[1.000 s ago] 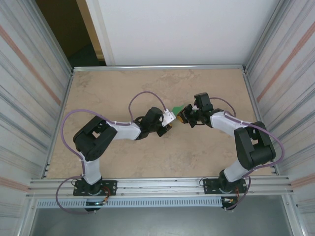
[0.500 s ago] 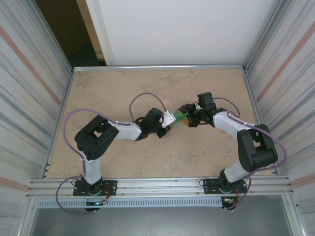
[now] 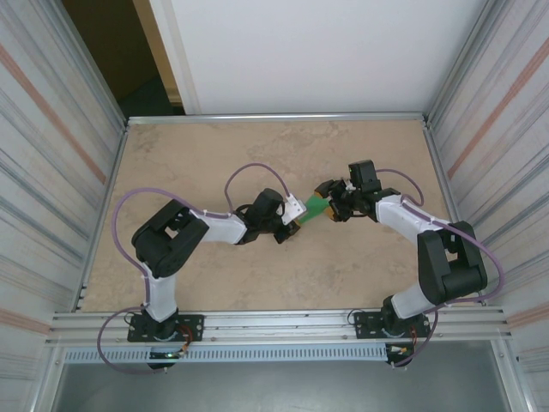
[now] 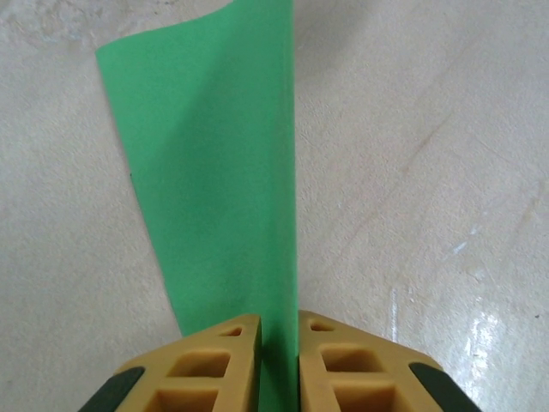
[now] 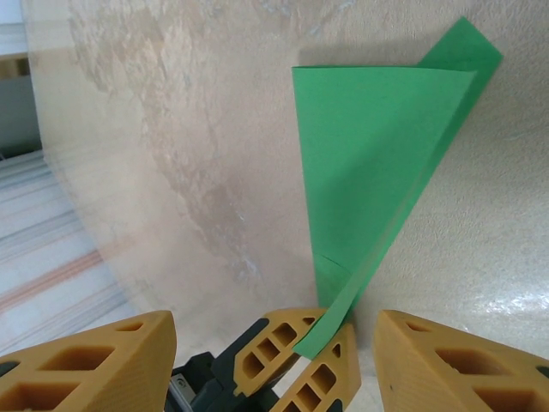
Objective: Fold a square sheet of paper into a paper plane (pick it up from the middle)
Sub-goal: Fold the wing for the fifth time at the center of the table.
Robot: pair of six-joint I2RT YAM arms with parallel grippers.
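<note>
Plainly, one green sheet of paper [image 3: 316, 209] is held up between the two arms, over the middle of the table [image 3: 214, 154].
Up close, the left gripper [image 4: 279, 352] has its two yellow fingers [image 4: 219, 365] pinched narrow on the sheet's lower end, and the paper rises from between them, plain green all over. From the right wrist the sheet looks folded, one layer peeking out behind another. The right gripper [image 5: 274, 352] has its two fingers [image 5: 86, 360] spread wide, one on either side of the left gripper's tips, holding nothing.
</note>
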